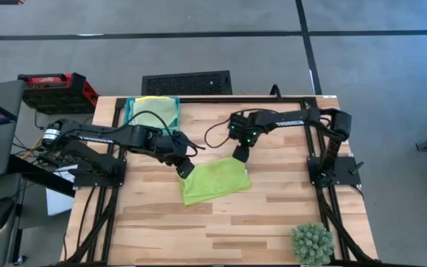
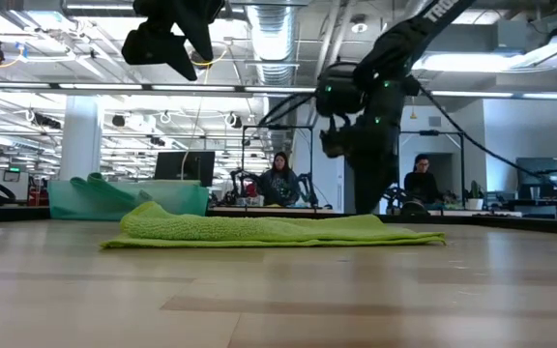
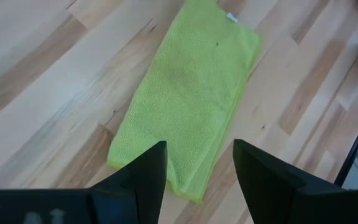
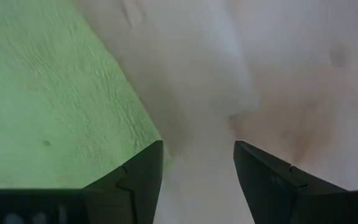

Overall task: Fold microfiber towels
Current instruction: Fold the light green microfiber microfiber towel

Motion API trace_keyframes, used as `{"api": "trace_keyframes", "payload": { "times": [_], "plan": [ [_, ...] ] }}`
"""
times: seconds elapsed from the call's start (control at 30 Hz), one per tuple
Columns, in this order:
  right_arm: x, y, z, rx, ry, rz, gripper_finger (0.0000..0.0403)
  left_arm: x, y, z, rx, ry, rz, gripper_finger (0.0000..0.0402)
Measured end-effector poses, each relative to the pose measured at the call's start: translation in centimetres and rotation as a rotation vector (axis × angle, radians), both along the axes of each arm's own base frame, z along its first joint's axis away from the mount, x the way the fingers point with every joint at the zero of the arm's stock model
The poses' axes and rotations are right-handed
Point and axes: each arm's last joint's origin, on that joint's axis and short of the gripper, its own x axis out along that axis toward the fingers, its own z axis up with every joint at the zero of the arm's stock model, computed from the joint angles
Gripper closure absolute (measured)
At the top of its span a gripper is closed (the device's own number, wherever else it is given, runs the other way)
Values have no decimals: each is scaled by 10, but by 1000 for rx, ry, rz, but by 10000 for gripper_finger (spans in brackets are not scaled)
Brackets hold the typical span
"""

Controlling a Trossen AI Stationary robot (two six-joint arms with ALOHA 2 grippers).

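The lime green towel [image 1: 213, 182] lies folded flat in the middle of the bench [image 1: 273, 222]. My left pincer [image 1: 186, 168] hangs open above its left end, holding nothing. My right pincer [image 1: 240, 154] hangs open above its far right corner, also holding nothing.

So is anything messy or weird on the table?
Nothing is spilled or broken. The lime green towel lies folded on the table, a bit crooked against the wood planks. Both grippers hang open above it: the left gripper over one end, the right gripper over its far edge. More towels sit in the teal tray.
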Motion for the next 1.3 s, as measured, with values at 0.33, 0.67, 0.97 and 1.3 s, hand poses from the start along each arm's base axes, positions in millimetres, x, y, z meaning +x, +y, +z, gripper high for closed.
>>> {"api": "trace_keyframes", "payload": {
  "times": [0.33,0.67,0.97,1.3],
  "plan": [
    [10,9,-20,3,23,69,182,0,0,0,0,0,0,226],
    [6,-3,-14,149,-67,168,182,0,0,0,0,3,0,226],
    [1,-14,-12,223,-152,266,182,0,0,0,5,4,-15,226],
    [-4,-26,-12,253,-182,265,182,0,0,0,5,5,-21,226]
  ]
}}
